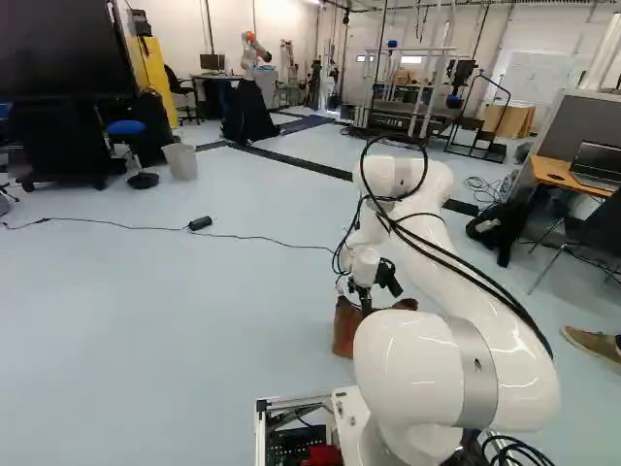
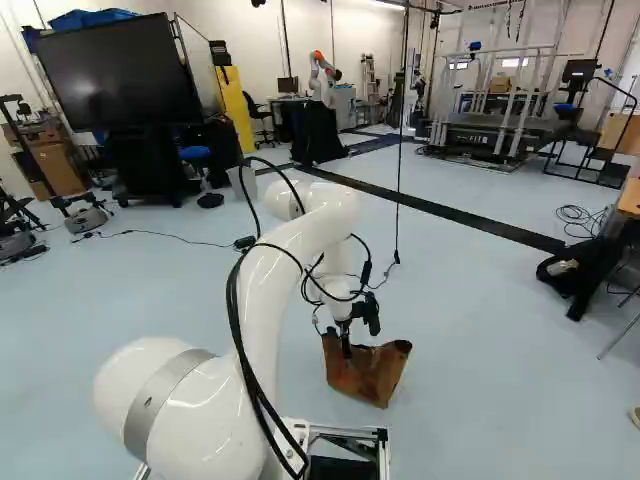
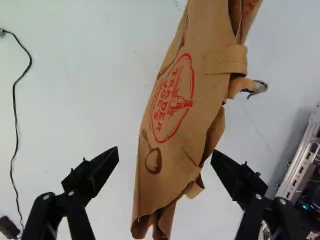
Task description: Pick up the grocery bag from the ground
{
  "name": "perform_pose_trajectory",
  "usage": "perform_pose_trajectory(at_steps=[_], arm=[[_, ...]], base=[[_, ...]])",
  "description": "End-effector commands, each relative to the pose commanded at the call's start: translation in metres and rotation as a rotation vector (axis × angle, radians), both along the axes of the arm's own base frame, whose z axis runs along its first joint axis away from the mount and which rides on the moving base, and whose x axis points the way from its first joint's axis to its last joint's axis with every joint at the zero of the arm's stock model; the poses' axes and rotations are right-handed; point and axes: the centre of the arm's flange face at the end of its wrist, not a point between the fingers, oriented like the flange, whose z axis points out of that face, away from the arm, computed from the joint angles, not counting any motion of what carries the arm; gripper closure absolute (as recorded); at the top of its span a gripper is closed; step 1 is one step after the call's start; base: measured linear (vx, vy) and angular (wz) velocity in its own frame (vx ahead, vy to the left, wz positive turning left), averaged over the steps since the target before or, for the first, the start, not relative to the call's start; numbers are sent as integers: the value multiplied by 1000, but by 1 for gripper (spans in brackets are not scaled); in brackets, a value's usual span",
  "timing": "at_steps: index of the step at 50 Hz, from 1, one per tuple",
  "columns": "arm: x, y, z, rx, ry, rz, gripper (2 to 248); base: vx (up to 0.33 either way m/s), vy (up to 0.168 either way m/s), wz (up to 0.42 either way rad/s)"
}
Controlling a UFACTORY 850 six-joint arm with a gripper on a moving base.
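My gripper (image 2: 346, 345) points down at the brown paper grocery bag (image 2: 372, 374) on the floor in the right base view. Part of the bag (image 1: 345, 328) shows behind the arm in the left base view. In the wrist view the gripper (image 3: 165, 156) is open, one black finger on each side of the crumpled bag (image 3: 172, 120), with floor visible between each finger and the paper. The bag stretches ahead of the fingers, with red print and a folded strip on it. The fingers' pads cannot be made out.
A metal base frame (image 3: 300, 167) lies beside the bag. A black cable (image 1: 116, 225) runs over the pale floor (image 1: 175, 330). Farther off are a bin (image 1: 180, 161), another robot (image 1: 252, 58) and a desk (image 1: 558, 173). A person's shoe (image 1: 594, 342) shows to the right.
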Motion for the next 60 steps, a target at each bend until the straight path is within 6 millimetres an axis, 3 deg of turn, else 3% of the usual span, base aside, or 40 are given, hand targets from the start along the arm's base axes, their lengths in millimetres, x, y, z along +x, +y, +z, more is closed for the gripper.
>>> perform_pose_trajectory(at_steps=[40, 41, 46, 47, 51, 52, 56, 57, 60], arm=[[-1, -1, -60, 5, 18, -2, 3], [-1, -1, -62, 5, 19, -2, 13], [-1, -1, -69, 5, 20, -2, 13], [-1, -1, -71, 5, 20, -2, 50], [-1, -1, -75, 5, 20, -2, 50], [-1, -1, -76, 5, 20, -2, 89], [-1, -1, -77, 5, 20, -2, 89], [-1, -1, -78, 5, 20, -2, 128], [-1, -1, -78, 5, 20, -2, 128]], base=[[0, 0, 0], [0, 0, 0], [0, 0, 0], [0, 0, 0], [0, 0, 0], [0, 0, 0], [0, 0, 0], [0, 0, 0], [0, 0, 0]])
